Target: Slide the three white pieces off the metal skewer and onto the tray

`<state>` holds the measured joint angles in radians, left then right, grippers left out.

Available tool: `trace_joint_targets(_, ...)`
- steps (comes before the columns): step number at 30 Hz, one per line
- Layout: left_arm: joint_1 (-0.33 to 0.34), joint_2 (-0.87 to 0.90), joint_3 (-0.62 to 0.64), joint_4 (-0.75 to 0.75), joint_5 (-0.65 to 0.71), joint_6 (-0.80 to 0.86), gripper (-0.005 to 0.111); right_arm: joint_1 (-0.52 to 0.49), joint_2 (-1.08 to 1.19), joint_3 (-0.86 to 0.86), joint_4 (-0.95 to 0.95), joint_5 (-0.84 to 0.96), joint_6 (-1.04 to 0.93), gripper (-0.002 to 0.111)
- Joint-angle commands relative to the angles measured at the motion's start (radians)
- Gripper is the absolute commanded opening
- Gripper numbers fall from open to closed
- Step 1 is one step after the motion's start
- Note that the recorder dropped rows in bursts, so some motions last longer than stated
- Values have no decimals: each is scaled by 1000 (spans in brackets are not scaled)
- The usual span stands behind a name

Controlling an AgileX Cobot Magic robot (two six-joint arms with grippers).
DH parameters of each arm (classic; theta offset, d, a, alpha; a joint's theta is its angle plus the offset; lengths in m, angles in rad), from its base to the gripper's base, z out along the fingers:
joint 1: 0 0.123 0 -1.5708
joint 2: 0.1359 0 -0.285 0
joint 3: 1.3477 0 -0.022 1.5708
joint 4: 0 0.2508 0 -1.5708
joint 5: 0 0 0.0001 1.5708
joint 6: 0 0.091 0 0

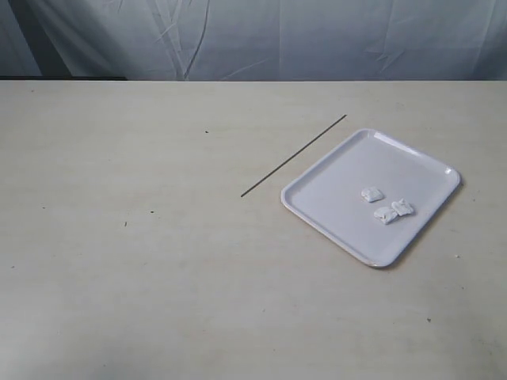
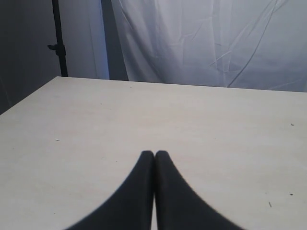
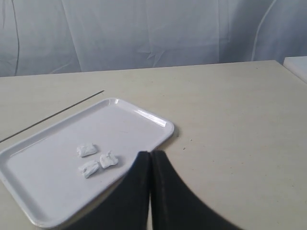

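Desk [image 1: 158, 277]: three white pieces [image 3: 108, 160] lying on tray [image 3: 158, 120] before my right hand [image 3: 150, 154].
Right and left hand [image 2: 154, 153] closed, empty, off the bare skewer [image 1: 293, 156].

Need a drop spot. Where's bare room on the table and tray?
Table: everything left of the metal skewer and the strip in front of the tray is bare. On the tray, the half toward the skewer is free. Crowded: the three white pieces cluster toward its right side; skewer-to-tray gap is narrow.
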<state>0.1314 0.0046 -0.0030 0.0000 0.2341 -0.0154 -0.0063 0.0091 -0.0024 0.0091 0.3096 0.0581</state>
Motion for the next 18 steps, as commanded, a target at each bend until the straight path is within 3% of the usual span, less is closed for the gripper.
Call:
trace_joint_targets(1, 6, -5, 3, -10, -3, 1, 0, -5, -3, 2, -9, -5, -9, 0)
trace_joint_targets(18, 5, -5, 3, -8, -3, 1, 0, -5, -3, 2, -28, 30, -50, 0)
